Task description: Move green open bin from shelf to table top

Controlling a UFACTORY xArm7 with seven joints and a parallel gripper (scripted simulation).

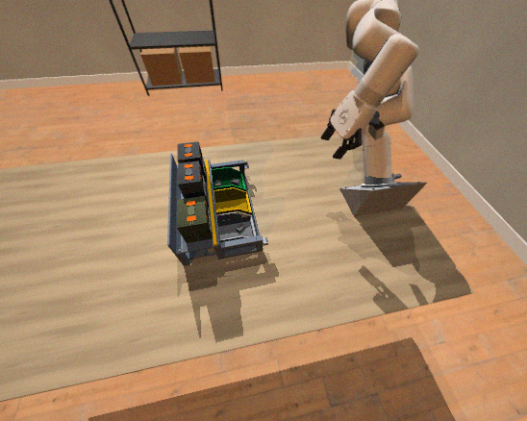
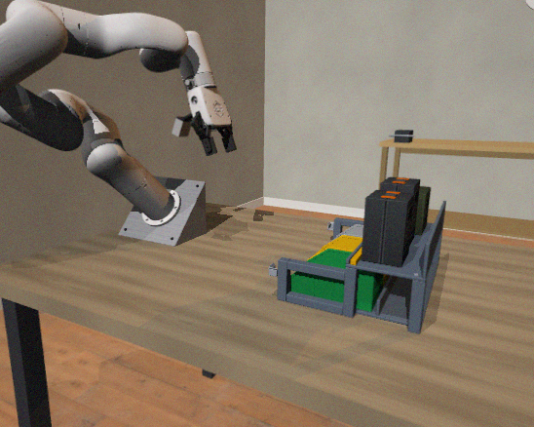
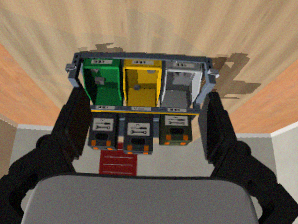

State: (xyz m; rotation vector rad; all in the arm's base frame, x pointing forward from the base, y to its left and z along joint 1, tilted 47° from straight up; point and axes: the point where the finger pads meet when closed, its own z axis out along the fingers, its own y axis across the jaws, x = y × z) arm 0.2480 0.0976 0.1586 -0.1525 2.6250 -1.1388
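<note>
The green open bin (image 1: 229, 178) (image 2: 324, 285) (image 3: 103, 83) sits at one end of the lower level of a grey shelf (image 1: 175, 211) (image 2: 423, 273) (image 3: 143, 60) on the table top. A yellow bin (image 1: 231, 199) (image 2: 345, 242) (image 3: 141, 84) stands beside it, then a grey bin (image 1: 235, 226) (image 3: 180, 86). Small parts lie in the green bin. My gripper (image 1: 339, 142) (image 2: 219, 142) (image 3: 145, 103) is open and empty, high in the air, well away from the shelf on the arm's base side. Its fingers frame the shelf in the wrist view.
Three dark closed boxes (image 1: 190, 177) (image 2: 389, 224) (image 3: 136, 129) with orange latches stand on the shelf's upper level. The arm's base (image 1: 382, 194) (image 2: 170, 214) is bolted at the table's edge. A rack (image 1: 177, 62) and a side table (image 2: 470, 146) stand off in the room.
</note>
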